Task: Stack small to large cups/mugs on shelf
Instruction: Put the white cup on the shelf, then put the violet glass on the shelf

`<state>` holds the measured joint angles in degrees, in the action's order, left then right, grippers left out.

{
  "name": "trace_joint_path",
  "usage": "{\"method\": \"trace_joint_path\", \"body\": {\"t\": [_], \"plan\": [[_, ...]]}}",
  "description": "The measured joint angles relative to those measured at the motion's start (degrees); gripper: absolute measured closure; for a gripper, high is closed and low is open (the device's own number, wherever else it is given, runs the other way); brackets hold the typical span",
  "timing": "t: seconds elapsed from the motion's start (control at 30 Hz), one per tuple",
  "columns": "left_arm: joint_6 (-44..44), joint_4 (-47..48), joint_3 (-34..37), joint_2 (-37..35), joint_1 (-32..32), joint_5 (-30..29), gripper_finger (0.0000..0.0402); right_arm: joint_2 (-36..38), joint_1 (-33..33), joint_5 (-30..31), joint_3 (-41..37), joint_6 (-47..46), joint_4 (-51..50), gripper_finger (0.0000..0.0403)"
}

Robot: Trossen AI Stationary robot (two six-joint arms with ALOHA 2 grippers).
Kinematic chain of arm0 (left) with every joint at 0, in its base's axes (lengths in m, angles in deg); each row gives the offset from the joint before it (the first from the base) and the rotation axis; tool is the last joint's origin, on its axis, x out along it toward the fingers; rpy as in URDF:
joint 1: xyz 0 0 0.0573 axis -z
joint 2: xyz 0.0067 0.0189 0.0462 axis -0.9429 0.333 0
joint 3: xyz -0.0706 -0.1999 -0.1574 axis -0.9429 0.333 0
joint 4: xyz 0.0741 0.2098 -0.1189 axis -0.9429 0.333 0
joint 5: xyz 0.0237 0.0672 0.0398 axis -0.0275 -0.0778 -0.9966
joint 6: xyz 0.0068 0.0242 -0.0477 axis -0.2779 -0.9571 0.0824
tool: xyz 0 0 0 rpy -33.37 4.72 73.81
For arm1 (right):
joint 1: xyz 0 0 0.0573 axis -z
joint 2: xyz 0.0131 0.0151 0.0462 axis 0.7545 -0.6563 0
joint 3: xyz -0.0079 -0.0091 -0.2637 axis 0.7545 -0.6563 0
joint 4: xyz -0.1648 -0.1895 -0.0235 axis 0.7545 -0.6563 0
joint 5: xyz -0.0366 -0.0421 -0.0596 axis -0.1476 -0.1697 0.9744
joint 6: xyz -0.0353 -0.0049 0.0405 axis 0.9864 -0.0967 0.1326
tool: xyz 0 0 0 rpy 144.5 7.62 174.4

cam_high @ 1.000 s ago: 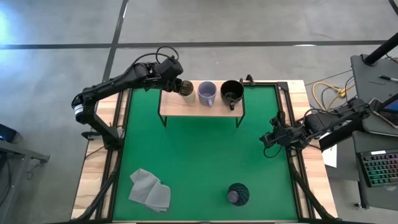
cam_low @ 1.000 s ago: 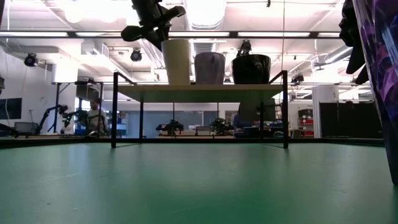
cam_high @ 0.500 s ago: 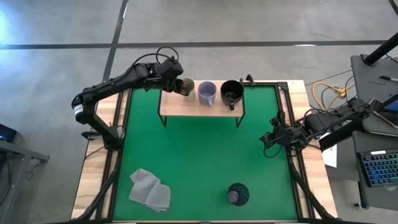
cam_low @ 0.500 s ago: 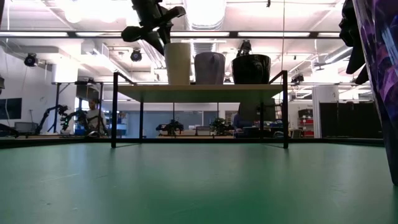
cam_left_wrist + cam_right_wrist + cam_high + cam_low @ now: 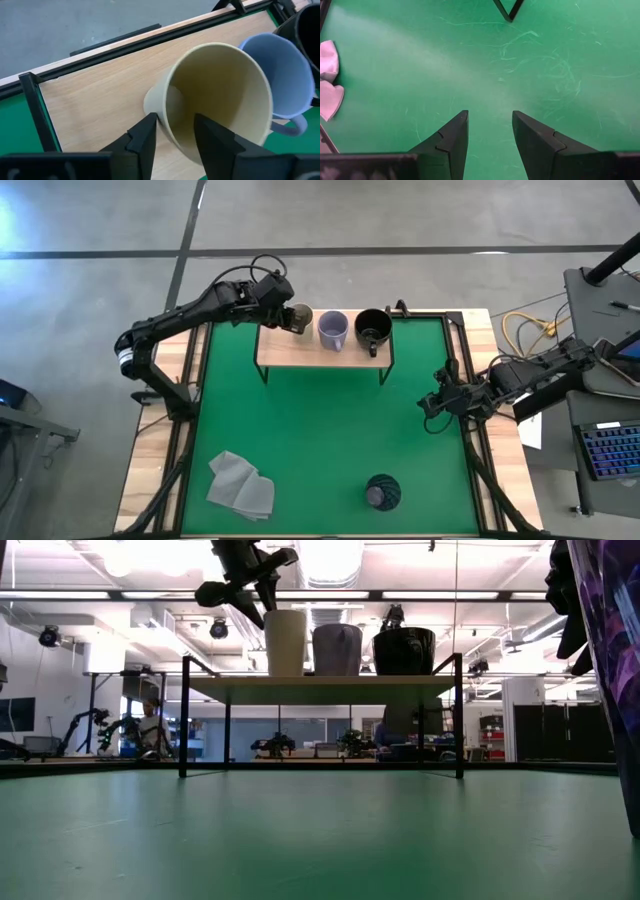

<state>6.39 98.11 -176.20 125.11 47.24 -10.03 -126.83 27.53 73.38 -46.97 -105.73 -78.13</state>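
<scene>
High view: left gripper (image 5: pixel 287 316) is reaching over the light-wood shelf (image 5: pixel 300 352) at the far edge of the green mat (image 5: pixel 320 430), working at the cream handleless cup (image 5: pixel 300 319). That cup is sitting at the left end of a row, with the lavender-grey mug (image 5: pixel 333 330) just beside it and the black mug (image 5: pixel 373 327) next along. The order appears to be running small to large, which would explain the cream cup going to the end. The dark purple tumbler (image 5: pixel 381 492) is standing well apart on the mat's near side, not yet on the shelf. A grey folded cloth (image 5: pixel 241 485) is lying near the mat's near-left corner. Right gripper (image 5: pixel 434 405) is waiting over the mat's right edge.

Low view: the three vessels are standing upright in a line on the shelf top; the cream cup (image 5: pixel 285 642) is resting on the board beneath the left gripper (image 5: pixel 250 585).

Left wrist view: the fingers (image 5: pixel 145 137) are straddling the cream cup's (image 5: pixel 220 100) wall, one outside, one inside the mouth. They are slack, letting go of the cup.

Right wrist view: the right claw (image 5: pixel 490 131) is spread apart, holding nothing, hanging over bare mat.

No brands, labels or writing are showing on anything.
</scene>
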Motion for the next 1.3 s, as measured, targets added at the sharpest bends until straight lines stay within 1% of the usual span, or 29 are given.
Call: {"method": "trace_joint_path", "body": {"t": [0.33, 0.53, 0.6, 0.7, 0.77, 0.83, 0.93, 1.03, 1.13, 1.2, 1.3], "plan": [[-0.15, -0.58, -0.02, -2.92, 0.0, -0.84, 0.0285, 0.02, 0.0, 0.0, 0.0, 0.0, -0.04, 0.0257], [-0.07, -0.61, -0.02, -3.53, 0.63, -0.98, 0.0285, 0.02, -0.01, -0.04, 0.0, -0.07, -0.04, 0.0257], [-0.06, -0.78, -0.02, -4.06, 1.52, -0.97, 0.0285, 0.02, -0.02, -0.94, 0.0, -0.17, 0.04, 0.0257], [-0.06, -0.88, -0.02, -5.31, 3.64, -0.81, 0.0285, 0.02, -0.16, -4.96, 0.0, 0.65, 0.86, 0.0257], [-0.07, -1.08, -0.02, -6.78, 6.03, -0.78, 0.0285, 0.0, -0.95, -7.41, 0.0, 1.97, 3.2, 0.0257], [-1.07, -2.76, -0.02, -8.27, 9.86, -0.58, 0.0285, 0.01, -2.19, -8.5, 0.0, 3.41, 7.69, 0.0257], [-2.72, -7.7, 0.48, -10.76, 17.29, -0.41, 0.0285, -0.11, -4.24, -9.01, 0.0, 4.33, 14.58, 0.0257], [-2.83, -12.65, 1.36, -12.18, 24.67, -0.37, 0.0285, -0.89, -5.96, -9.87, 0.0, 3.83, 18.2, 0.0257], [-0.15, -13.34, 1.49, -11.88, 30.83, -0.53, 0.0285, -2.54, -7.48, -13.9, 0.0, 3.42, 19.81, 0.0257], [0.08, -13.33, 1.49, -10.92, 34.69, -0.68, 0.0285, -4.47, -8.86, -16.99, 0.19, 3.55, 21.65, 0.0257], [1.29, -13.22, 1.51, -8.41, 39.85, -0.64, 0.0285, -9.33, -11.28, -18.38, 2.5, 4.84, 22.52, 0.0257]]}}
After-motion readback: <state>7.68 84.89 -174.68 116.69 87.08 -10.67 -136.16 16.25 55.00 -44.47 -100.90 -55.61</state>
